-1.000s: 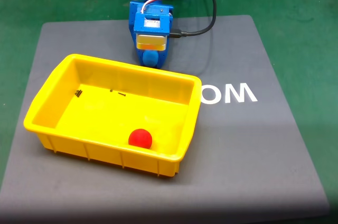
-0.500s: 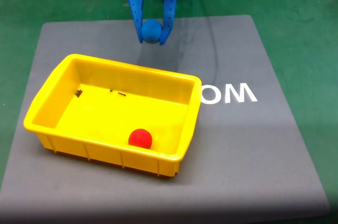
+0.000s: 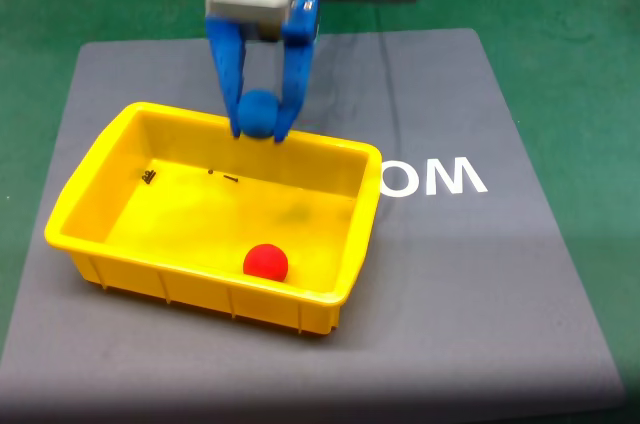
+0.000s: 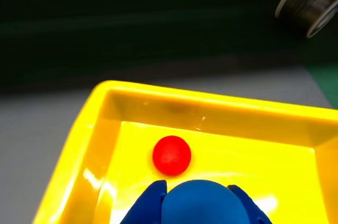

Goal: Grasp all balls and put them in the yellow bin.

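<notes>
1. In the fixed view, the gripper (image 3: pixel 259 132) hangs at upper centre, its two blue fingers clamped on the blue ball (image 3: pixel 259 113) over the far rim of the yellow bin (image 3: pixel 92 176).
2. The red ball (image 3: pixel 266 262) lies inside the bin, near its front wall (lower centre).
3. In the wrist view, the blue ball (image 4: pixel 198 203) fills the bottom edge, with the red ball (image 4: pixel 171 155) just above it in the frame.

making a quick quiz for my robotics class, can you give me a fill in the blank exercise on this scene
1. The claw is shut on the ____ ball.
2. The red ball lies inside the ____ bin.
3. In the fixed view, the bin sits on a ____ mat.
4. In the wrist view, the red ball lies ____ the held ball.

Missing words: blue; yellow; grey; above
</notes>
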Controlling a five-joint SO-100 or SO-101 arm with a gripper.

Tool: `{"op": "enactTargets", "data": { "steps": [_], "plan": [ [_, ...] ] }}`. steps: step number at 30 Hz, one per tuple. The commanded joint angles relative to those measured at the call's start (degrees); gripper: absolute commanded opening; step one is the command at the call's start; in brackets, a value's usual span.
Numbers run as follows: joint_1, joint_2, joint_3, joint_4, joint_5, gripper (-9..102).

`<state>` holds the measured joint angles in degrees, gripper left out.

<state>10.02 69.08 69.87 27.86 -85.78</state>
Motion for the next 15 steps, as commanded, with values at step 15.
{"op": "enactTargets", "data": {
  "steps": [15],
  "plan": [
    [1.7,-5.3,-11.3,-0.2,2.1,40]
  ]
}}
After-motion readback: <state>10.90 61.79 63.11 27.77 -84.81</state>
